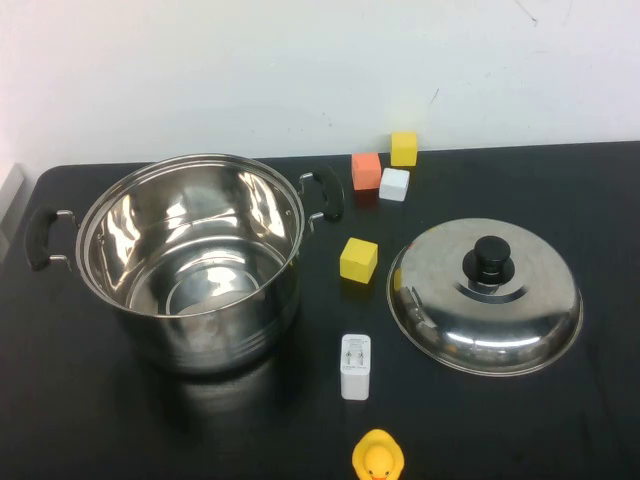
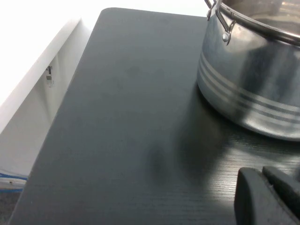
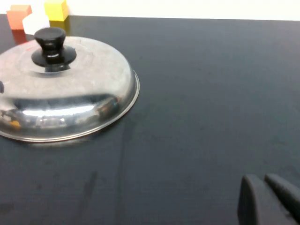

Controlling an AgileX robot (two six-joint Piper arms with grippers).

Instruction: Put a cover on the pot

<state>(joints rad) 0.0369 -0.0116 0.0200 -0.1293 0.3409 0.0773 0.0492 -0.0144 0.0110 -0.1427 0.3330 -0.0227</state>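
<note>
Pot (image 1: 190, 260) uncovered, left gripper (image 2: 263, 177) near it, right gripper (image 3: 263, 182) near lid (image 1: 485, 300).

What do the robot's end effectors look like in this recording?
Little shows. The left end effector appears only in its wrist view as matte black, blocky finger pieces with rounded edges near the pot. The right end effector looks the same near the lid. No cables or markings are visible. The high view shows neither arm.

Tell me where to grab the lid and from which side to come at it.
Grip the black knob at the crown of the lid, coming straight down from above. The lid lies dome-up and flat on the table, so its thin rim gives no purchase. Right gripper sits nearer; left gripper is by the pot.
</note>
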